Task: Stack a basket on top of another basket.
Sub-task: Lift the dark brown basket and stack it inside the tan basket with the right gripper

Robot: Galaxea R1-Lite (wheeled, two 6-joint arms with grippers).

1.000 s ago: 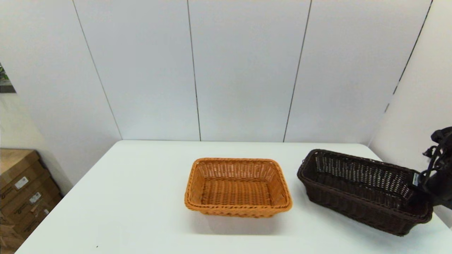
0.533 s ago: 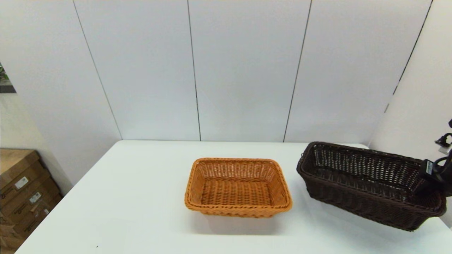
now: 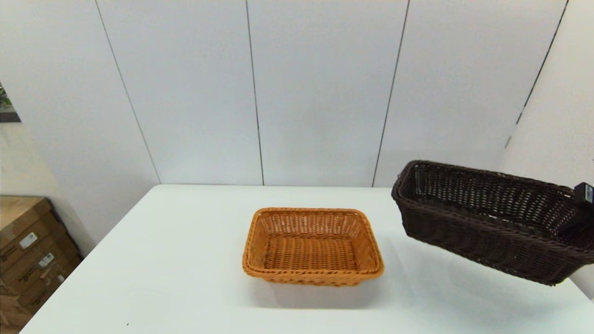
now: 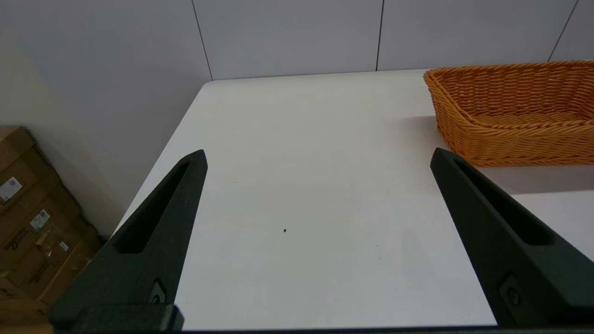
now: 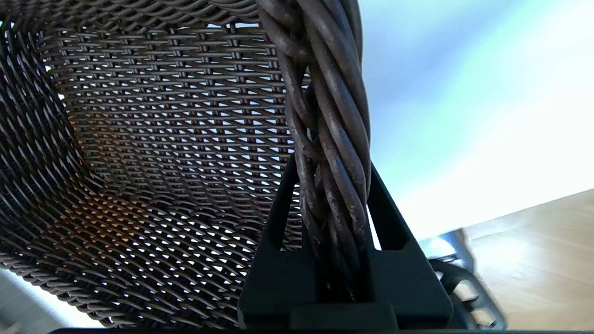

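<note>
Right tool, clamped on the dark brown basket's rolled rim, holds it clear above the bench, right of the orange-tan basket, for stacking; left tool open, empty.

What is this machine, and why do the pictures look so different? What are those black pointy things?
It is a robot with two arms, standing at a white table. One picture comes from a camera on its head, looking down at the table. The other two come from small cameras on its wrists. The black pointy things are the fingers of each arm's tool.

The left tool is open and holds nothing, above the table. The right tool is squeezed shut on the braided rim of the dark brown basket, holding it tilted in the air, off the table. The orange basket sits on the table. The robot's job is to stack the dark one on it.
</note>
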